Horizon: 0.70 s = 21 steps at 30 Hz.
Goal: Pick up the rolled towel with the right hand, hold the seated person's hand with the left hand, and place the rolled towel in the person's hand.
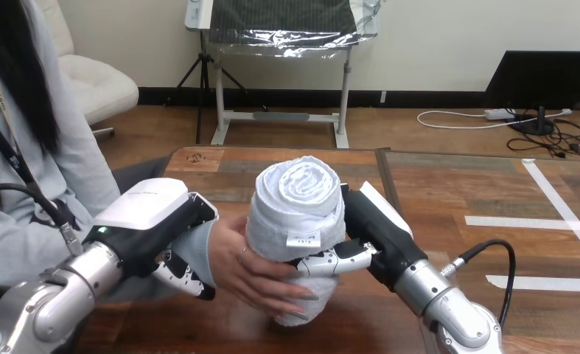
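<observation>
The rolled towel (297, 214) is pale blue-white and stands upright above the wooden table (449, 192) at the middle of the head view, its spiral end facing up. My right hand (375, 234) grips it from the right, thumb and fingers curled round its lower half. The person's hand (250, 274) is held with its palm against the front of the towel, its fingers wrapped round the roll's lower half. My left hand (154, 228) wraps over the person's wrist from the left, with fingers curled underneath it.
The person sits at the table's left side, an arm reaching in over the table edge. White tape lines (537, 221) mark the tabletop at the right.
</observation>
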Each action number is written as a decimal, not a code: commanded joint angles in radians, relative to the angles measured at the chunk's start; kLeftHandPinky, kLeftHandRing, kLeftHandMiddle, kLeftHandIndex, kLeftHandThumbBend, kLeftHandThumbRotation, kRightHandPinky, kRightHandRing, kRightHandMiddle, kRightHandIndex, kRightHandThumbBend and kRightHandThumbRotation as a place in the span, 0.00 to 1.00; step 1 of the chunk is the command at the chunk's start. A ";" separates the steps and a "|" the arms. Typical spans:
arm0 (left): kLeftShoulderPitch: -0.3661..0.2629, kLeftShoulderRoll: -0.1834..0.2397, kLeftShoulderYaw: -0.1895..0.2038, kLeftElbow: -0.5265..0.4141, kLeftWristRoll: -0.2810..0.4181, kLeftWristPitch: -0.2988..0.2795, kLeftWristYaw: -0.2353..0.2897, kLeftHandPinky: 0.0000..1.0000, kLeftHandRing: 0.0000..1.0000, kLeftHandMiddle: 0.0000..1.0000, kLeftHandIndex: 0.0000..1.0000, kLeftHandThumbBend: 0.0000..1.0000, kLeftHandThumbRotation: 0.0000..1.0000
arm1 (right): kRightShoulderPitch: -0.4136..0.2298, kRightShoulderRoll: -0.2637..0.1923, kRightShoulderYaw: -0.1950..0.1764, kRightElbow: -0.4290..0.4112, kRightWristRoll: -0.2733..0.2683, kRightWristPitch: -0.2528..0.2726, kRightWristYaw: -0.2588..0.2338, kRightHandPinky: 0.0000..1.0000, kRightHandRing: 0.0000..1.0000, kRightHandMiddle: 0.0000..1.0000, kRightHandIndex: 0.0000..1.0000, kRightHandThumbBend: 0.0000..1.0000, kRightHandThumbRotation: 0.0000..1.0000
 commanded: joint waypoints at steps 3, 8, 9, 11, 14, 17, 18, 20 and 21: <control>-0.283 -0.077 0.022 -0.032 -0.053 -0.040 0.065 0.24 0.29 0.35 0.36 0.87 0.00 | -0.068 0.074 0.039 -0.101 -0.007 -0.059 -0.042 0.24 0.29 0.36 0.41 0.76 0.00; -0.296 -0.090 0.020 -0.004 -0.051 -0.060 0.082 0.24 0.29 0.35 0.36 0.88 0.00 | -0.064 0.087 0.044 -0.109 -0.003 -0.057 -0.050 0.24 0.29 0.36 0.41 0.76 0.00; -0.299 -0.092 0.019 0.001 -0.049 -0.062 0.084 0.24 0.29 0.35 0.35 0.88 0.00 | -0.062 0.091 0.045 -0.114 -0.003 -0.056 -0.053 0.24 0.29 0.36 0.41 0.76 0.00; -0.302 -0.095 0.018 0.006 -0.046 -0.063 0.086 0.23 0.28 0.35 0.35 0.88 0.00 | -0.061 0.093 0.048 -0.119 -0.003 -0.055 -0.056 0.24 0.29 0.36 0.41 0.75 0.00; -0.303 -0.101 0.018 0.016 -0.048 -0.070 0.090 0.23 0.28 0.35 0.35 0.89 0.00 | -0.055 0.097 0.053 -0.133 -0.007 -0.045 -0.064 0.24 0.29 0.36 0.41 0.74 0.00; -0.305 -0.103 0.016 0.027 -0.041 -0.079 0.101 0.23 0.28 0.34 0.35 0.88 0.00 | -0.052 0.099 0.059 -0.145 -0.012 -0.035 -0.073 0.24 0.29 0.37 0.41 0.74 0.00; -0.304 -0.105 0.016 0.027 -0.039 -0.077 0.100 0.23 0.28 0.34 0.35 0.88 0.00 | -0.052 0.100 0.061 -0.146 -0.013 -0.036 -0.077 0.24 0.29 0.37 0.41 0.74 0.00; -0.303 -0.107 0.015 0.026 -0.038 -0.073 0.098 0.23 0.28 0.35 0.35 0.88 0.00 | -0.051 0.100 0.064 -0.147 -0.013 -0.038 -0.080 0.24 0.29 0.37 0.41 0.73 0.00; -0.302 -0.109 0.015 0.025 -0.039 -0.071 0.095 0.23 0.28 0.35 0.35 0.88 0.00 | -0.050 0.101 0.065 -0.150 -0.013 -0.036 -0.083 0.24 0.29 0.37 0.41 0.73 0.00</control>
